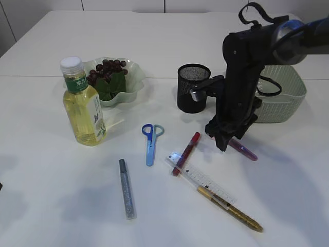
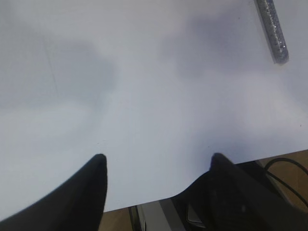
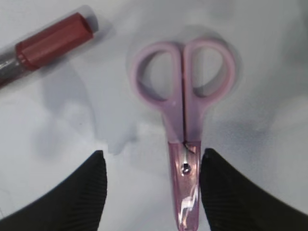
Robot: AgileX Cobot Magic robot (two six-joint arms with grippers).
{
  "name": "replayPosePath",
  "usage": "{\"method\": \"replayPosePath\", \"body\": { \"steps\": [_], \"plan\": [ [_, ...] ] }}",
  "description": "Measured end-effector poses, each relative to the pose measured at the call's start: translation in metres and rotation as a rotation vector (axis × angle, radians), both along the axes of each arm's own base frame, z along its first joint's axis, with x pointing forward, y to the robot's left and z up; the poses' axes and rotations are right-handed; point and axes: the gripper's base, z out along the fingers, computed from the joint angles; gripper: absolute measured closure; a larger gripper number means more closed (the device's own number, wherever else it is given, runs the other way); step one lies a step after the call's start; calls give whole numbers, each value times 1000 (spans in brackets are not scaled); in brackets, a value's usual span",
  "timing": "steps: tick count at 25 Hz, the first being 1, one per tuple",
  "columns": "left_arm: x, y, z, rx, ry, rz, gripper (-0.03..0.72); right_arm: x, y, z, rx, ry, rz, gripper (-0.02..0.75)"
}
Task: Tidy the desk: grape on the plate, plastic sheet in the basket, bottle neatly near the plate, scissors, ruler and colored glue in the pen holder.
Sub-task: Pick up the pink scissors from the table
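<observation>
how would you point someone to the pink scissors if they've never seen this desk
Start at the green basket on the right, then look at the table just in front of it, under the right gripper. The pink scissors lie there beside a red glue pen; the other scissors are blue, further left.

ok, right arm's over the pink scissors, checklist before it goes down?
1. Right gripper jaws open: ok.
2. Pink plastic scissors between the jaws: ok, but off-centre, blades close to one jaw.
3. Red glue tube clear of the jaws: ok.
4. Black mesh pen holder upright: ok.
5. Height left above the white table: cannot tell.
6. Left gripper out of the way at the table edge, open: ok.
</observation>
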Motion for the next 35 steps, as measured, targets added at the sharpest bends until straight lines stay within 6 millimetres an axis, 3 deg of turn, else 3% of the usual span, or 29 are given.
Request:
{"method": "replayPosePath", "body": {
  "steps": [6, 27, 30, 35],
  "plan": [
    [0, 0, 0, 0, 0, 0, 203, 1, -1, -10, -5, 17, 4, 259],
    [0, 0, 0, 3, 0, -1, 204, 6, -5, -17, -7, 0, 7, 261],
    [0, 0, 0, 3, 0, -1, 204, 6, -4, -17, 3, 3, 15, 305],
    [0, 0, 0, 5, 0, -2, 204, 5, -3, -18, 17, 11, 10, 470]
  ]
}}
